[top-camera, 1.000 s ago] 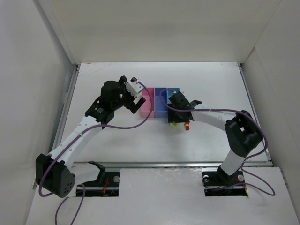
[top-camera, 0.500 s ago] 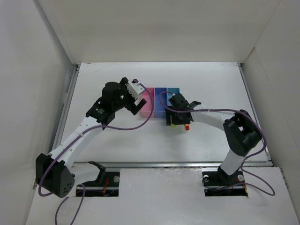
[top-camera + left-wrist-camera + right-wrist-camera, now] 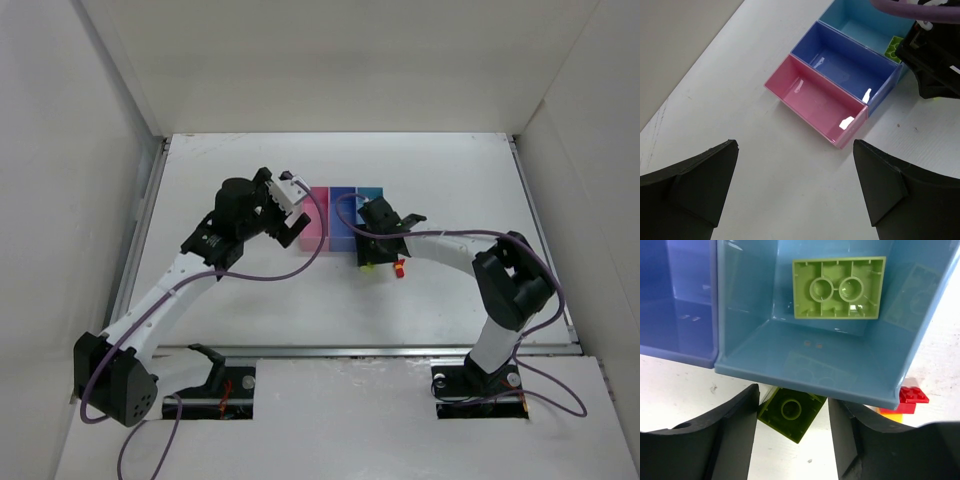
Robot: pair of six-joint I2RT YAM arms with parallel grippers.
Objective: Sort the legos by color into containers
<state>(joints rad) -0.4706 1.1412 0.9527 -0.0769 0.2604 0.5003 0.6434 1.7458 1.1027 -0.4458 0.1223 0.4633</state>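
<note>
Right claw (image 3: pixel 372 256), seen from above, hangs at the near end of the light blue bin (image 3: pixel 371 196), with a yellow-green brick (image 3: pixel 371 266) under it and a red brick (image 3: pixel 399 267) just beside, toward the right edge of the desk (image 3: pixel 250 290). The pink bin (image 3: pixel 315 215), the blue bin (image 3: pixel 343 215) and the light blue one stand joined in a row about mid-desk. The left claw (image 3: pixel 287 212) is just left of the pink bin.

From the left wrist, the left claw (image 3: pixel 795 146) is spread wide above bare desk, holding nothing. Pink and blue bins look empty; a green brick (image 3: pixel 893 47) lies in the light blue one.

From the right wrist, the right claw (image 3: pixel 792 412) has its fingers (image 3: pixel 720 440) on either side of the yellow-green brick, which lies on the desk against the bin's near wall. Its corners seem to meet both fingers, but I cannot tell whether it is pinched. The red brick sits on an orange-yellow brick (image 3: pixel 890 416) outside the bin's near right corner.
</note>
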